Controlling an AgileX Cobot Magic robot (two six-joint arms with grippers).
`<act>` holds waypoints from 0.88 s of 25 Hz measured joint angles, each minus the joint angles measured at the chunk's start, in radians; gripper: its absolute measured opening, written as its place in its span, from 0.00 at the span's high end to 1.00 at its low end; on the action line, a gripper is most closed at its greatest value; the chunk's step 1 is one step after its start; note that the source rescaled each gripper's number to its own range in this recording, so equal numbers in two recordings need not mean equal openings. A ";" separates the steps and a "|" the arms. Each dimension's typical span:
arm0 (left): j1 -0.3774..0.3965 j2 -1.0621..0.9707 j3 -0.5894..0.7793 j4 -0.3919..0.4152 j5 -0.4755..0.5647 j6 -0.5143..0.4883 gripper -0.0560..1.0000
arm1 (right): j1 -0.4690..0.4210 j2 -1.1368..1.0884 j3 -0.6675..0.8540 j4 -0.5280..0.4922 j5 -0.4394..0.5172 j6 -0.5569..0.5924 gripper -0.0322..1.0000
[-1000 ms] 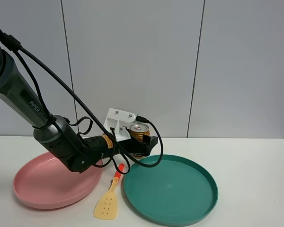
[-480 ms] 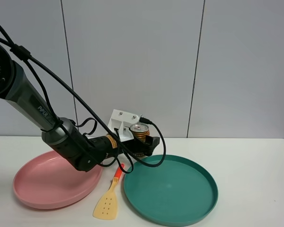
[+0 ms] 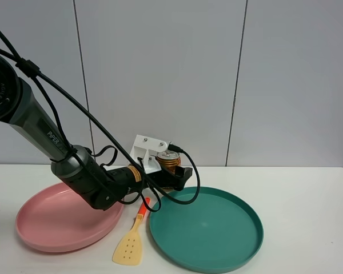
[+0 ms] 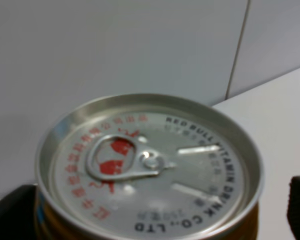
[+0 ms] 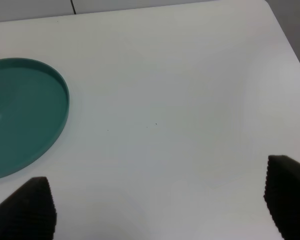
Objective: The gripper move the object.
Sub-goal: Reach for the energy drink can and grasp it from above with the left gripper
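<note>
Clenching the fingers of the left gripper [image 3: 172, 174] on the gold can [image 3: 169, 161], upright just behind the green plate [image 3: 257, 228], likely for carrying without tipping, with those of the right gripper [image 5: 160, 205] spread wide, idle, above the white surface [image 5: 190, 100].

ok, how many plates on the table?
2. Pink plate on the left, teal plate right of it, with the spatula lying between them. Nothing suggests a hidden one.
</note>
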 joint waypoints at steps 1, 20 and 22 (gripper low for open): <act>0.000 0.001 -0.002 0.000 -0.001 0.000 0.00 | 0.000 0.000 0.000 0.000 0.000 0.000 0.00; 0.000 0.033 -0.044 0.007 0.002 0.003 0.70 | 0.000 0.000 0.000 0.000 0.000 0.000 0.00; 0.000 0.033 -0.044 0.008 0.002 0.003 0.83 | 0.000 0.000 0.000 0.000 0.000 0.000 0.00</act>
